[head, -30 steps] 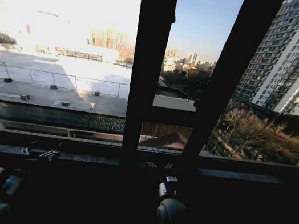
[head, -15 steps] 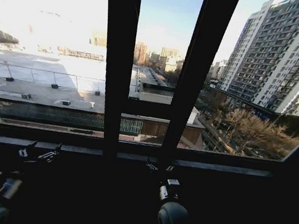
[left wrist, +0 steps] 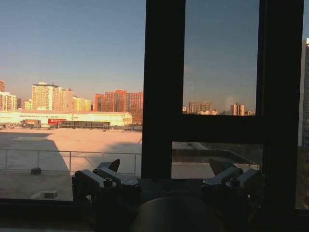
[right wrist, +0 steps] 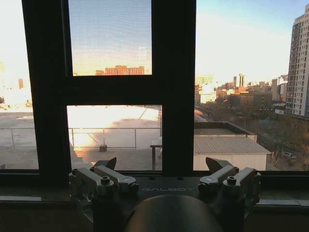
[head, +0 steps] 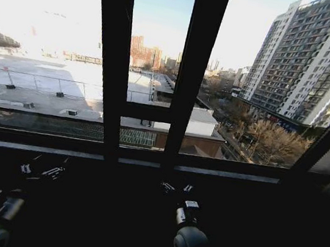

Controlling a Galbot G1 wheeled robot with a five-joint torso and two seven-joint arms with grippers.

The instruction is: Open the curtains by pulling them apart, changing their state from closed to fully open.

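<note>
**Both grippers spread wide before the bare window**

The left gripper [left wrist: 164,169] and right gripper [right wrist: 161,166] hang low with fingers spread wide, gripping nothing. Ahead of both stand the dark window frame bars [head: 196,71] above the sill [head: 226,173]. A pale strip at the far right edge may be curtain; I cannot tell.

The right gripper [right wrist: 164,166], fingers [right wrist: 107,164] apart, faces dark window frame bars [right wrist: 174,87], seemingly close.

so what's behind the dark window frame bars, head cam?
Behind the dark vertical frame bars, through bare glass: a pale flat rooftop, a tall grey apartment tower, bare trees. The bars hide strips of skyline. Both grippers are low, open.
</note>
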